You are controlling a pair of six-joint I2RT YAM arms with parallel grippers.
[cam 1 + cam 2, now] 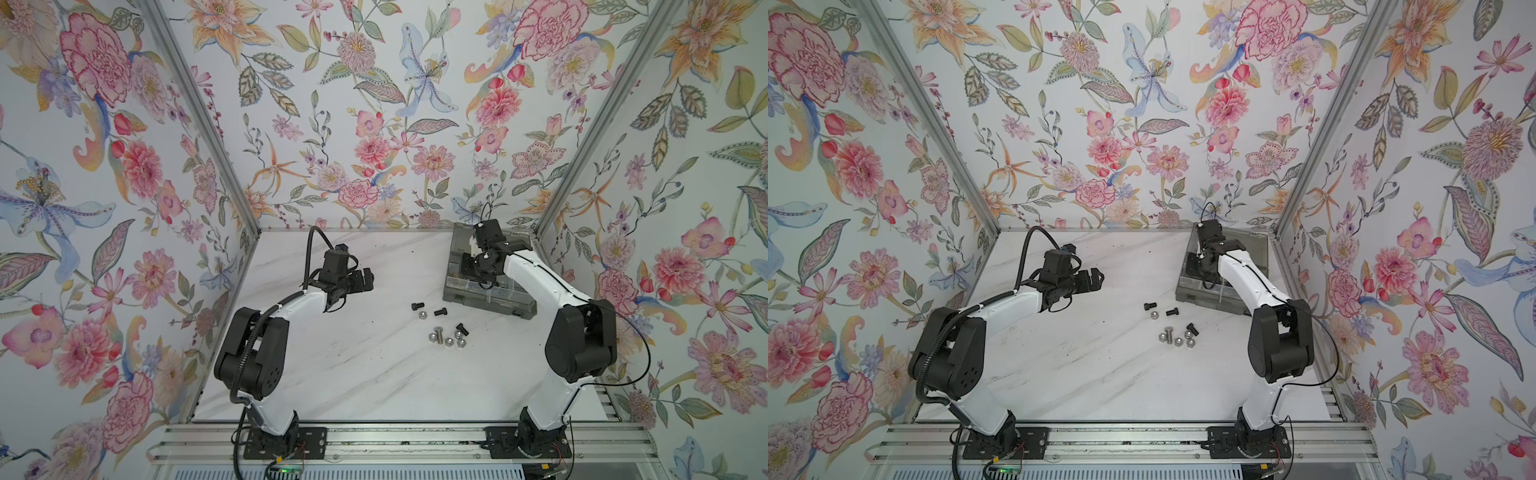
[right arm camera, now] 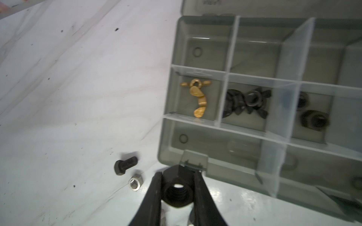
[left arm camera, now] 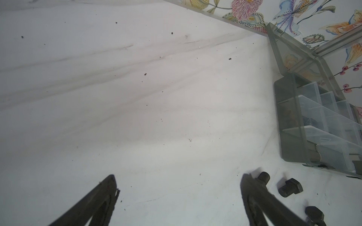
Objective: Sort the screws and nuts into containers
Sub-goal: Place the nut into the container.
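Floral wallpaper walls [image 1: 374, 104], aluminium corner posts [image 1: 202, 116], white marble-veined tabletop [image 1: 353, 374].

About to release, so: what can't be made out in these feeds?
Top views: right end effector and most of the organizer box hidden under the right arm; only the right wrist view shows its black nut.
Right wrist view: some black pieces inside blurred; box cut by the edge.
Left wrist view: black screw partly behind left end effector finger.
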